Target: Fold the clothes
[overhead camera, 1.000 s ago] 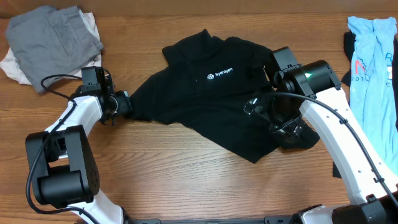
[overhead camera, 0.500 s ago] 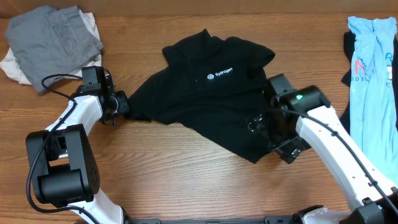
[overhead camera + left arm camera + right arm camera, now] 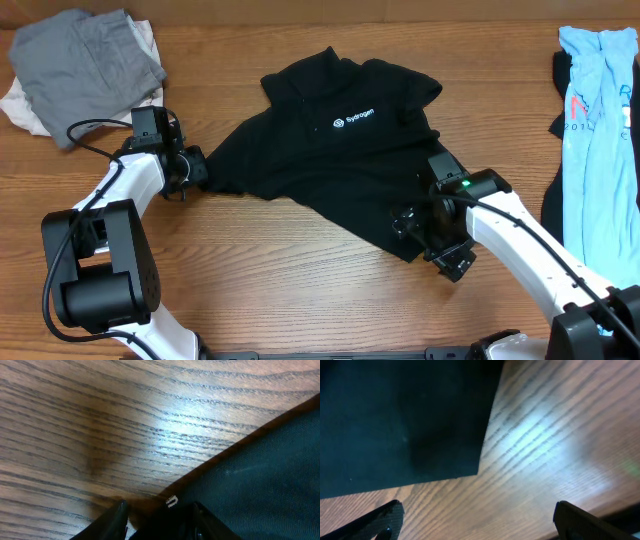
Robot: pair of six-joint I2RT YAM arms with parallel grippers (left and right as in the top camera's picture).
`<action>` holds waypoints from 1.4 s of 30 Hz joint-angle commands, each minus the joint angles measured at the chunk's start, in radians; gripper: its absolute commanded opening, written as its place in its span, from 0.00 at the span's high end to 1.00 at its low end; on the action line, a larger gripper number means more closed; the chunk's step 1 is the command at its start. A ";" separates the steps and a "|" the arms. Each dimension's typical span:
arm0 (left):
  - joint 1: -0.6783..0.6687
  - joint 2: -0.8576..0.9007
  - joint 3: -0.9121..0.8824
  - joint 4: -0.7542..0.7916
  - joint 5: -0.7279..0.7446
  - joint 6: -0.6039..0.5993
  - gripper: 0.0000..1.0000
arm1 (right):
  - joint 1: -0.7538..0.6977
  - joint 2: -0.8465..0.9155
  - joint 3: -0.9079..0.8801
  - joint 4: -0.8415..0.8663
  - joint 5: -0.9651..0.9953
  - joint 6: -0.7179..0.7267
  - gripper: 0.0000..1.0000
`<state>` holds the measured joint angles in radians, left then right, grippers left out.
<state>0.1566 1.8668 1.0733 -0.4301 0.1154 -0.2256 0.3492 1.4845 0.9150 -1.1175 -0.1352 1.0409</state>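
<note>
Overhead: black T-shirt (image 3: 340, 165) lies mid tabletop (image 3: 260, 290), long axis running diagonally from the left end effector (image 3: 195, 168) down to the right end effector (image 3: 420, 225). The left one is narrowed on the shirt's left tip. The right one is at the lower-right corner, so each arm is nearest its own end. White chest logo (image 3: 355, 119) reads roughly "Sydrogen". Grey pile (image 3: 85, 50) is far left. Light-blue shirt (image 3: 595, 110) is far right, its red print unreadable.

Left wrist: fabric edge with a small white tag (image 3: 171, 501) sits between the fingers (image 3: 117, 519), not yet pinched.

Right wrist: jaws wide, nothing between them. The shirt corner (image 3: 470, 467) is just ahead, flat on the wood.
</note>
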 commanded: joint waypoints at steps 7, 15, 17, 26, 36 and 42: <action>-0.009 0.043 -0.008 -0.018 0.004 0.010 0.56 | 0.003 -0.011 -0.122 0.199 -0.113 -0.085 0.04; -0.010 0.043 -0.008 -0.018 0.005 0.009 0.55 | 0.003 0.023 -0.122 0.208 -0.066 -0.143 0.10; -0.010 0.043 -0.008 -0.018 0.005 0.009 0.55 | 0.003 0.039 -0.122 0.207 -0.049 -0.156 0.11; -0.010 0.043 -0.008 -0.018 0.005 0.009 0.53 | 0.003 0.117 -0.122 0.261 -0.034 -0.182 0.13; -0.009 0.043 -0.008 -0.014 0.005 0.009 0.56 | 0.003 0.117 -0.122 0.288 0.017 -0.185 0.45; -0.009 0.043 -0.008 -0.005 0.005 0.010 0.65 | 0.003 0.117 -0.122 0.290 0.023 -0.185 0.80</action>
<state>0.1566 1.8683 1.0737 -0.4294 0.1158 -0.2256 0.3492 1.5982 0.7967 -0.8295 -0.1375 0.8539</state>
